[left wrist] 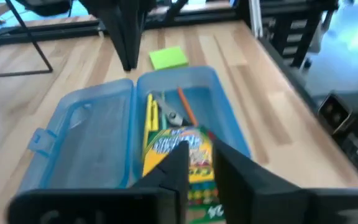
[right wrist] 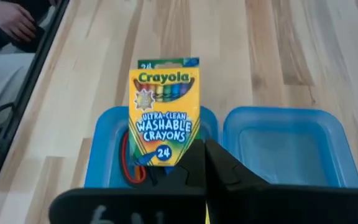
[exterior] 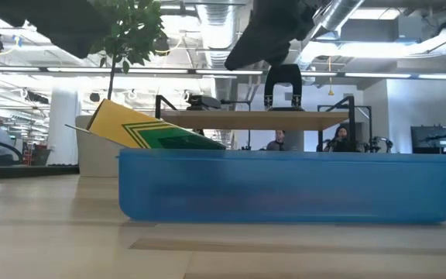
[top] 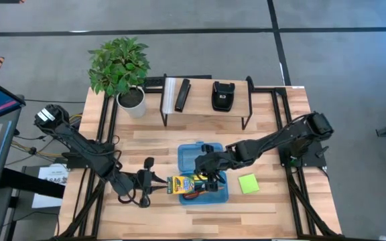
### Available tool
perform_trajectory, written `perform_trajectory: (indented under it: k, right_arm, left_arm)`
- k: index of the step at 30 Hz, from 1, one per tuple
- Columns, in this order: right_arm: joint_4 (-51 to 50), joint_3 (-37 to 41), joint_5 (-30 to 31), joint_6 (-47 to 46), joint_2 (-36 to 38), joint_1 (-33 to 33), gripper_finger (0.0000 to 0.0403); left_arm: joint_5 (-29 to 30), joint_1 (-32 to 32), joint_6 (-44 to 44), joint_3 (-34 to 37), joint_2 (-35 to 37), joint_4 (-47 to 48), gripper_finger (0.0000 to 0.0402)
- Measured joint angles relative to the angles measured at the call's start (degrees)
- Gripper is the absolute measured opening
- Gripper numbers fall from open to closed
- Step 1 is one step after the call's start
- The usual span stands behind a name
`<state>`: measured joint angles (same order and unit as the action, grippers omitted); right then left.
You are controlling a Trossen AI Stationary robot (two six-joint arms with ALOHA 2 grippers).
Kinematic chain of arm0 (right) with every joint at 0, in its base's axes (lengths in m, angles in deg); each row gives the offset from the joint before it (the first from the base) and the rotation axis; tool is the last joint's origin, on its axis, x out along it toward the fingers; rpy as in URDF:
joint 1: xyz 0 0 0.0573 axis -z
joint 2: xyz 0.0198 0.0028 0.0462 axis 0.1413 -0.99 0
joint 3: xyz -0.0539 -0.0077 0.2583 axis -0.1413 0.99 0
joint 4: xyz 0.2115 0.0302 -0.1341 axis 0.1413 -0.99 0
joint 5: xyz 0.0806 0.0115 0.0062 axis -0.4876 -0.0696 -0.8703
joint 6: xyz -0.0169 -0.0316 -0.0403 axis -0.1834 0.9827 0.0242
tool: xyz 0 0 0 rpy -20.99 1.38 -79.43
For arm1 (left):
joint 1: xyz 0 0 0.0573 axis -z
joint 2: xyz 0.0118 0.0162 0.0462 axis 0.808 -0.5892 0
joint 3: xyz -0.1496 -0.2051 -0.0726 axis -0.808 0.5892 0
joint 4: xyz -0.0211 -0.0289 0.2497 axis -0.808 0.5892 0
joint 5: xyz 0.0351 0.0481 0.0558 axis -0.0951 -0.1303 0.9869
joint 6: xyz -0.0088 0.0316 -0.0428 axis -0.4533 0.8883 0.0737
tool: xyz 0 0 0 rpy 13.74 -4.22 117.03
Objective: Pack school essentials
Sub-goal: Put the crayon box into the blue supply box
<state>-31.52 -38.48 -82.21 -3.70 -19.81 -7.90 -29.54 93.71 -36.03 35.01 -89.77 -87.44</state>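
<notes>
Crayon box (right wrist: 164, 115): yellow, green band on top, rainbow crayon row, blue lettering.
Case (top: 204, 192): translucent blue.
Sticky-note pad (top: 248, 183): lime green.
Scissors (left wrist: 187, 108): orange handles.
Pencils (left wrist: 149, 118): yellow.
Bench (top: 273, 144): pale wood planks.
Plant (top: 118, 63): green leaves, white pot.

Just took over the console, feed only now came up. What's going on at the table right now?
The blue case lies open mid-table, holding pencils and scissors. The crayon box rests tilted on the case's rim, half in. The right gripper hovers above the case; the left gripper sits just beside the crayon box. The green sticky-note pad lies on the table outside the case.
</notes>
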Motion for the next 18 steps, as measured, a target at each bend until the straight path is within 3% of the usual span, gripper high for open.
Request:
perform_trajectory:
  k: [4, 9, 14, 18]
  right_arm:
    - [0.82, 0.0, -0.15, 0.11, 0.0, -0.5, 0.0012]
    - [0.68, 0.0, -0.33, 0.22, 0.0, -0.44, 0.0015]
    - [0.68, 0.0, -0.31, 0.61, 0.0, -0.38, 0.0013]
    - [0.69, 0.0, -0.31, 0.61, 0.0, -0.44, 0.0014]
  left_arm:
    - [0.57, 0.22, 3.6, 0.0, -0.53, 2.7, 0.0122]
    - [2.58, 1.8, 20.82, -0.06, -4.81, 3.75, 0.0193]
    - [11.74, 5.58, 30.54, -2.54, -9.0, 4.0, 0.0229]
    - [13.08, 7.22, 34.15, -4.22, -10.84, 5.53, 0.0246]
